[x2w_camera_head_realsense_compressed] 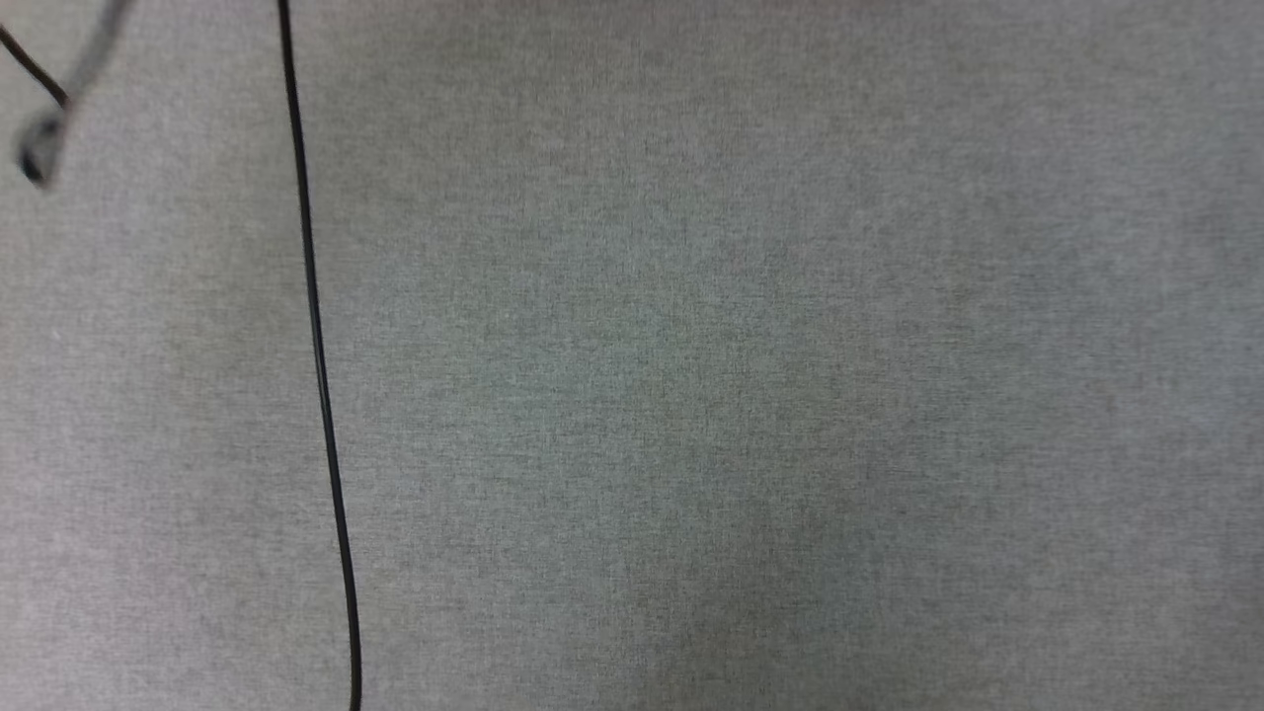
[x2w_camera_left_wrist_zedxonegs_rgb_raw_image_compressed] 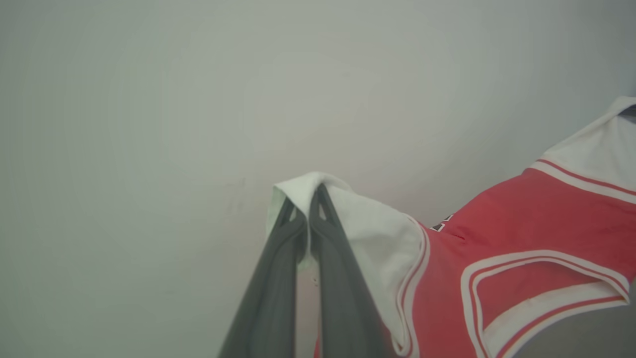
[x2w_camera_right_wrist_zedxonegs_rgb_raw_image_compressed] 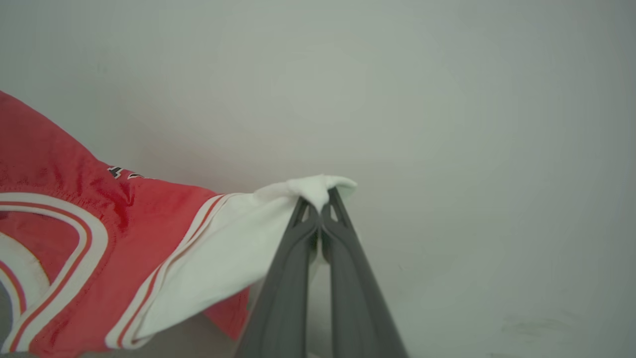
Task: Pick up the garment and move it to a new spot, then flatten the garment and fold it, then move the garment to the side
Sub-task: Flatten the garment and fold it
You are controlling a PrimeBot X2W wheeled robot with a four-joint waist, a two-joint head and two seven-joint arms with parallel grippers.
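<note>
Red-and-white, the garment (x2w_camera_left_wrist_zedxonegs_rgb_raw_image_compressed: 521, 214) hangs stretched between the arms: left gripper (x2w_camera_left_wrist_zedxonegs_rgb_raw_image_compressed: 305, 196) pinches one white sleeve (x2w_camera_left_wrist_zedxonegs_rgb_raw_image_compressed: 372, 223) at mid-frame, right gripper (x2w_camera_right_wrist_zedxonegs_rgb_raw_image_compressed: 318, 196) the other. Looks like the carry step; next, lower it onto the grey cloth (x2w_camera_head_realsense_compressed: 750, 355) and spread it flat.

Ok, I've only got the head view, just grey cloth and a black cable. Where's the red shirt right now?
Observer: The garment hangs from the left gripper, shut on a white sleeve.
Operator: And the right one?
Observer: The right gripper is shut on the other white sleeve.
Operator: Is it bunched up?
Observer: No, the red body spreads out between the two sleeves.
</note>
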